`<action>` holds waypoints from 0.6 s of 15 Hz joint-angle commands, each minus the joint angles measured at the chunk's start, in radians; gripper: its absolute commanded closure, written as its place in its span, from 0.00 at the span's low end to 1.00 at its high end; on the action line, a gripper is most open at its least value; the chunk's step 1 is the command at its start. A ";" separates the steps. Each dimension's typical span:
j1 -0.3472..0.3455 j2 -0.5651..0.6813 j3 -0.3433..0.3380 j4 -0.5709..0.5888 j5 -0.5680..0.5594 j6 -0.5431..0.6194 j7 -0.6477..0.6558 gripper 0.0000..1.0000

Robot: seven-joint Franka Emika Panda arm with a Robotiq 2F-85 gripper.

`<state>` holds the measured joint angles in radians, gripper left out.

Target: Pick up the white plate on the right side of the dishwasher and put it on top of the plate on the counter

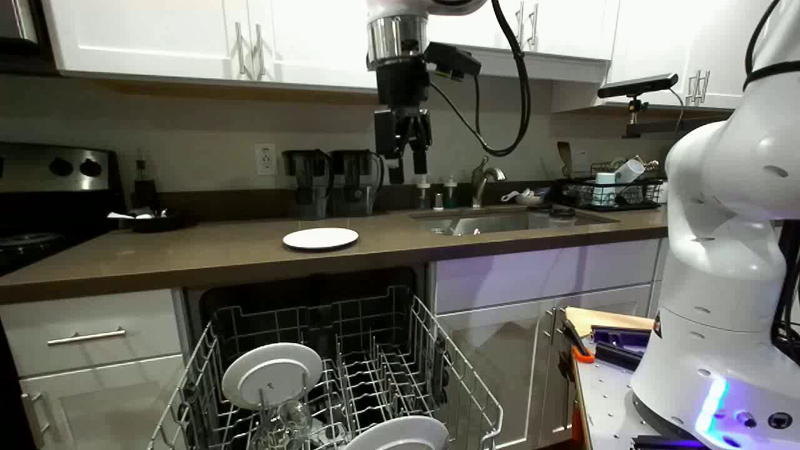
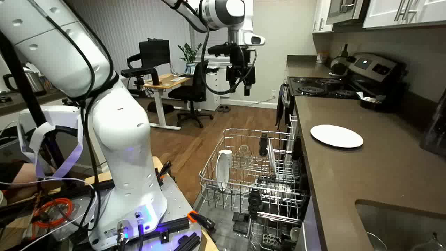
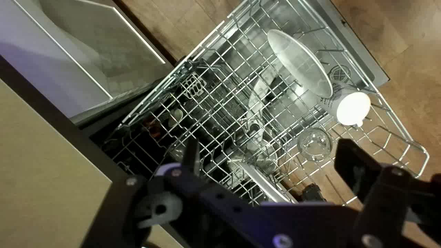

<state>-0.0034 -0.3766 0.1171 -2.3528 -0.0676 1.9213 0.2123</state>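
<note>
A white plate (image 1: 403, 434) stands on edge in the front right of the dishwasher rack, cut off by the frame's bottom edge. It also shows in an exterior view (image 2: 222, 170) and in the wrist view (image 3: 299, 63). Another white plate (image 1: 272, 375) stands tilted on the rack's left side; its edge shows in the wrist view (image 3: 263, 182). A white plate (image 1: 320, 238) lies flat on the counter, also in an exterior view (image 2: 336, 136). My gripper (image 1: 408, 167) is open and empty, high above the rack and apart from all plates; its spread fingers show in the wrist view (image 3: 269, 151).
The upper rack (image 2: 244, 130) is pulled out and holds a white cup (image 3: 353, 108) beside the right plate and a clear glass (image 3: 314, 144). The counter (image 1: 206, 250) edge runs above the dishwasher. Two pitchers (image 1: 356, 181) and a faucet (image 1: 480, 181) stand at the back.
</note>
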 commanded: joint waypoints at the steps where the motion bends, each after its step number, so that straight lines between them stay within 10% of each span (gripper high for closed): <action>1: 0.010 0.001 -0.009 0.002 -0.003 -0.002 0.003 0.00; 9: 0.026 0.048 -0.013 0.009 -0.015 0.023 -0.074 0.00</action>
<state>0.0007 -0.3744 0.1144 -2.3528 -0.0676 1.9213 0.2047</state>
